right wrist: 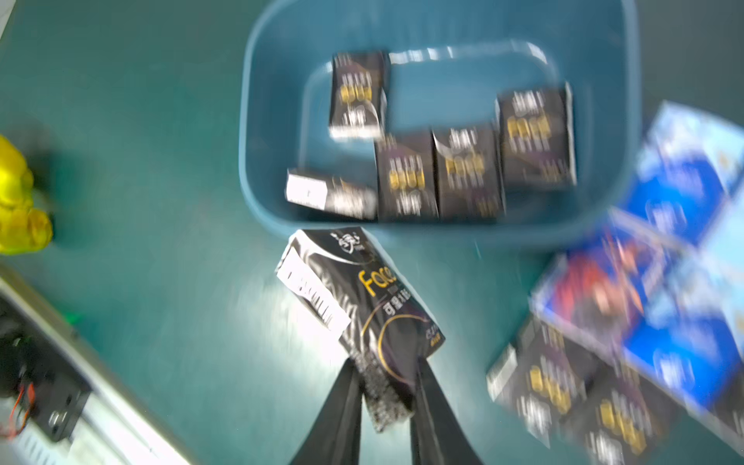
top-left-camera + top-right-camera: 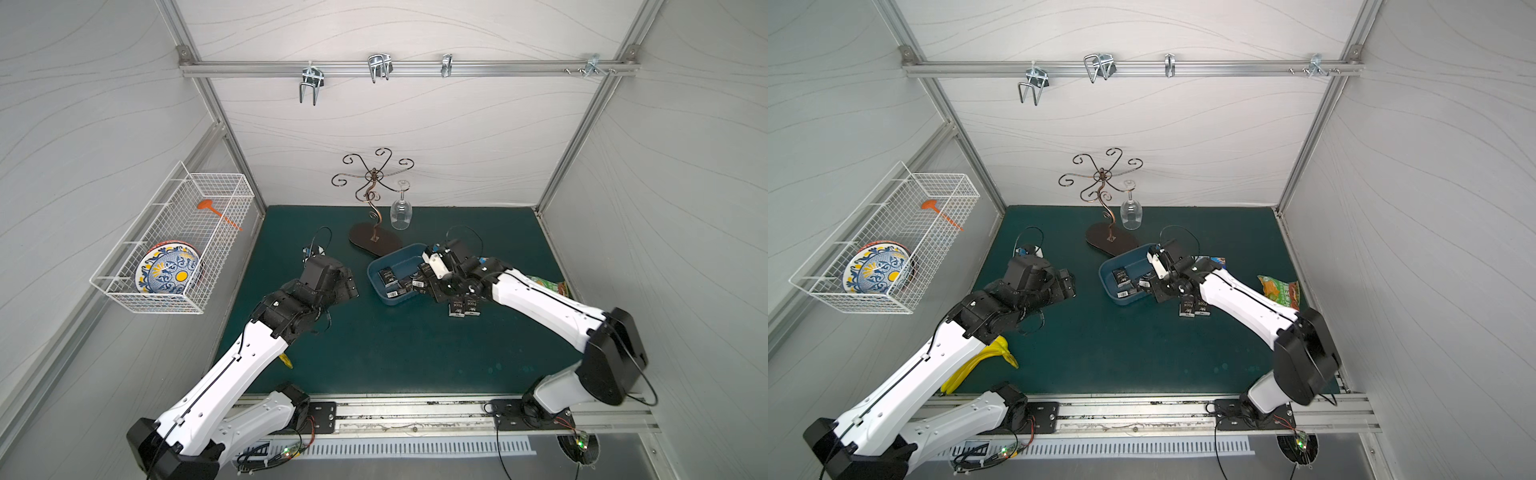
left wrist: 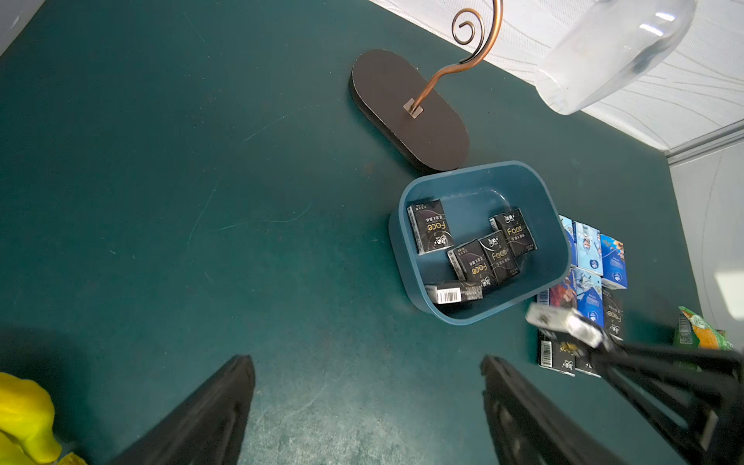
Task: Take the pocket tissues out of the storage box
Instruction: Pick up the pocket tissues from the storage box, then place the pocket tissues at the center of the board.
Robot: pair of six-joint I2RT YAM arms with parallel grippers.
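Dark green matting (image 2: 395, 353) covers the table inside a white-walled cell. Near the centre of it sits one shallow blue plastic storage box (image 3: 471, 197) with rounded corners. It is just beside the oval base of one copper wire stand (image 2: 376, 241), from which one clear wine glass (image 2: 401, 212) hangs upside down.

Five black pocket tissue packs (image 3: 430, 231) with white and gold lettering lie in the box, four flat and one on its edge by a wall. The right gripper (image 1: 388, 382) is clamped on a sixth black pack (image 1: 362, 298), held above the mat just outside the box's rim. On the mat at the box's right side lies a cluster of loose packs (image 3: 592, 257), some blue-and-white and some black; overlap and blur prevent an exact count.

The left gripper (image 3: 366, 358) hangs over bare mat left of the box, jaws spread wide with nothing between them.

One green-orange snack bag (image 2: 1279, 291) lies near the right wall. One bunch of yellow bananas (image 2: 984, 361) lies under the left arm. One white wire basket (image 2: 224, 195) hangs on the left wall.
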